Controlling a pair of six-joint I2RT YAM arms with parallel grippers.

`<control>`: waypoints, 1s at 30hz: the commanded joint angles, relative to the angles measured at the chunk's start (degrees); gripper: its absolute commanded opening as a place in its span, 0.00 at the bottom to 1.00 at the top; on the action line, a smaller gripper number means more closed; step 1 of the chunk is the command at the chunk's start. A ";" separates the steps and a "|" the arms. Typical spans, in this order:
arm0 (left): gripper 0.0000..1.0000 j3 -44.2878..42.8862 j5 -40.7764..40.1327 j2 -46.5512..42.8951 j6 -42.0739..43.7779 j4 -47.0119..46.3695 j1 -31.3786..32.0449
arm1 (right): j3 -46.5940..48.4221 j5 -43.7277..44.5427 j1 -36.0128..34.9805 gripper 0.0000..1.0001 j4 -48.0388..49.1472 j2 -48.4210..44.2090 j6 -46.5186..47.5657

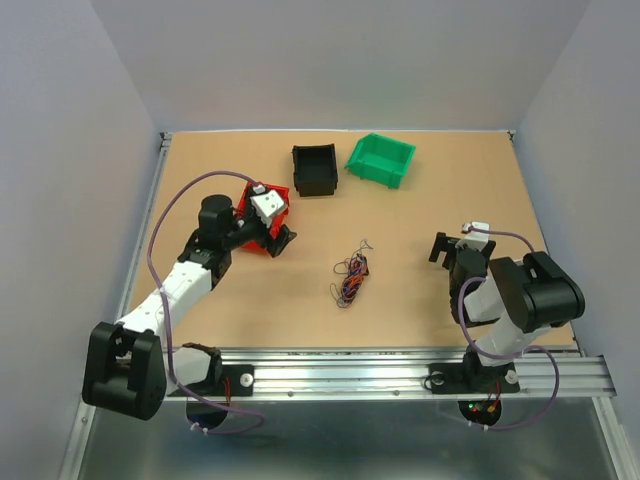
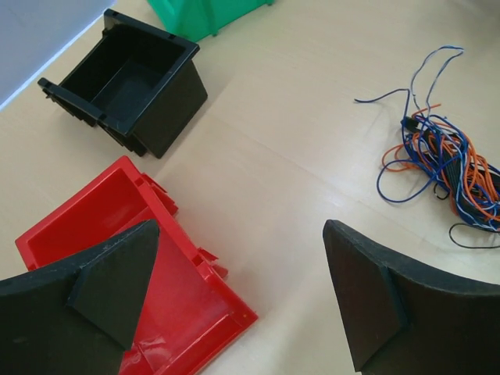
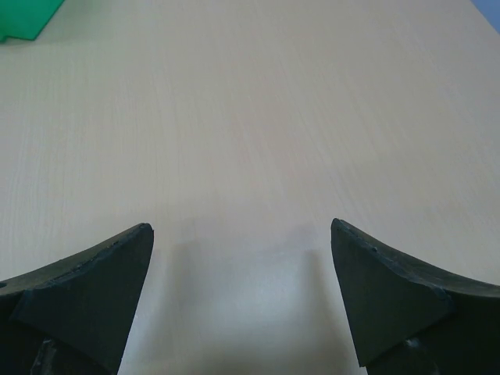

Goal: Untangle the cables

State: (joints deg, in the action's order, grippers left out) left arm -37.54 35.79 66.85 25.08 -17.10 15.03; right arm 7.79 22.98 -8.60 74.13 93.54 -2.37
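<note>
Left wrist: left claw (image 2: 240, 226) wide, empty; cables (image 2: 444, 166) ahead-right of it; red bin (image 2: 82, 226) under it.
Right wrist: right claw (image 3: 241, 226) wide above bench (image 3: 250, 109).

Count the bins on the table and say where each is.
3. The black bin stands near the far edge, the green bin to its right, the red bin nearer, under the left hand. None seems hidden.

The cables (image 1: 350, 278) lie in one loose, tangled clump near the middle of the desk (image 1: 440, 190), touching nothing else; hair-thin strands of orange, blue-purple, black and a little red loop over one another; a few loose ends curl out at the far side.
</note>
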 commanded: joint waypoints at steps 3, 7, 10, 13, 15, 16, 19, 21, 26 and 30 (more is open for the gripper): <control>0.99 -1.22 2.97 -4.18 0.58 -0.47 3.07 | 0.65 0.31 0.34 1.00 11.65 -1.87 -0.18; 0.98 -1.92 -2.82 -3.13 -1.70 -0.65 8.78 | 1.35 -0.48 0.87 1.00 10.07 -2.48 -0.62; 0.98 -2.62 -5.90 -1.90 -3.19 -0.56 12.65 | 1.35 -1.09 0.95 1.00 9.90 -3.09 -0.44; 0.98 -3.24 -9.15 -0.50 -3.99 0.05 16.78 | 2.56 -3.02 0.87 1.00 -0.92 -13.23 0.96; 0.98 -3.77 -11.52 1.52 -3.99 0.93 18.71 | 4.24 -4.35 0.87 1.00 -9.23 -20.82 -0.34; 0.98 -4.55 -11.88 2.31 -3.99 1.28 20.46 | 4.95 -5.22 0.87 1.00 -12.66 -23.81 -1.31; 0.98 -6.92 -13.64 6.44 -4.16 3.74 23.20 | 8.46 -7.50 0.87 1.00 -26.19 -33.31 -7.98; 0.97 -8.07 -13.82 8.38 -4.25 4.97 24.08 | 10.74 -10.49 0.87 1.00 -34.29 -35.70 -10.45; 0.86 -12.20 -14.52 16.55 -3.28 8.39 28.12 | 14.71 -27.99 0.87 1.00 -41.17 -40.18 -16.34; 0.86 -13.52 -16.19 22.16 -3.28 9.45 31.99 | 11.20 -21.40 0.87 1.00 -41.52 -43.00 -23.74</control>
State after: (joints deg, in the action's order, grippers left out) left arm -48.56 21.08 86.30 21.58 -9.56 44.29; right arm 19.99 2.68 -7.90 36.64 53.10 -18.87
